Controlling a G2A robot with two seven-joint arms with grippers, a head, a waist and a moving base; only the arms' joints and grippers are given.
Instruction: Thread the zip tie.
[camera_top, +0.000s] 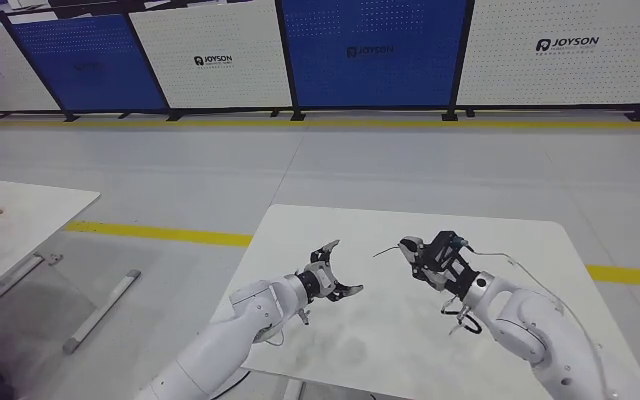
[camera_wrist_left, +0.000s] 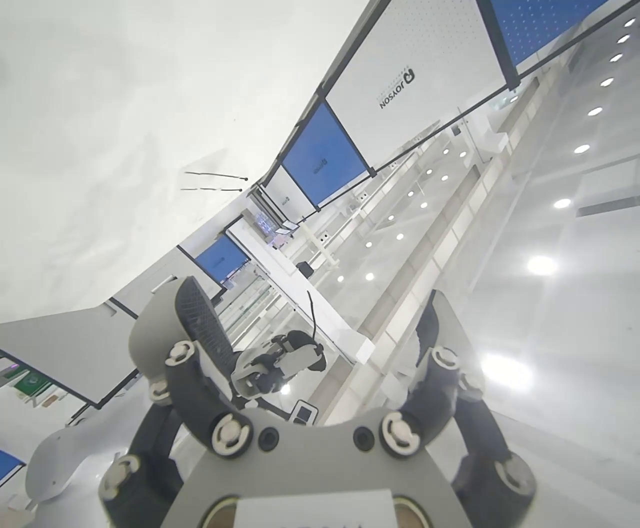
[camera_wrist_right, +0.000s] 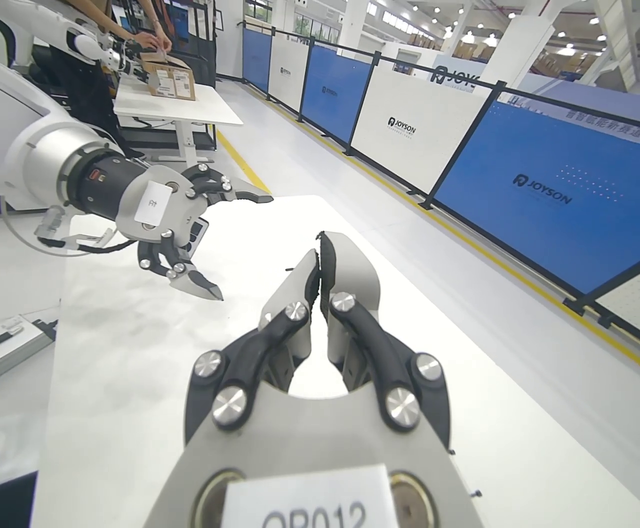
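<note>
A thin black zip tie (camera_top: 385, 251) sticks out sideways from my right gripper (camera_top: 407, 248), which is shut on it above the middle of the white table (camera_top: 420, 340). In the right wrist view the pads (camera_wrist_right: 324, 260) press together, and a short dark end of the tie (camera_wrist_right: 289, 270) shows beside them. My left gripper (camera_top: 347, 267) is open a short way to the left of the tie's free end, facing it. In its own view the left gripper (camera_wrist_left: 310, 305) holds nothing, and beyond it the tie (camera_wrist_left: 311, 315) rises from the right gripper (camera_wrist_left: 280, 360).
Another thin dark tie (camera_wrist_left: 215, 175) lies flat on the table, away from both grippers. A second white table (camera_top: 40, 210) stands off to the left across the floor. Blue and white fence panels (camera_top: 370, 50) close the back.
</note>
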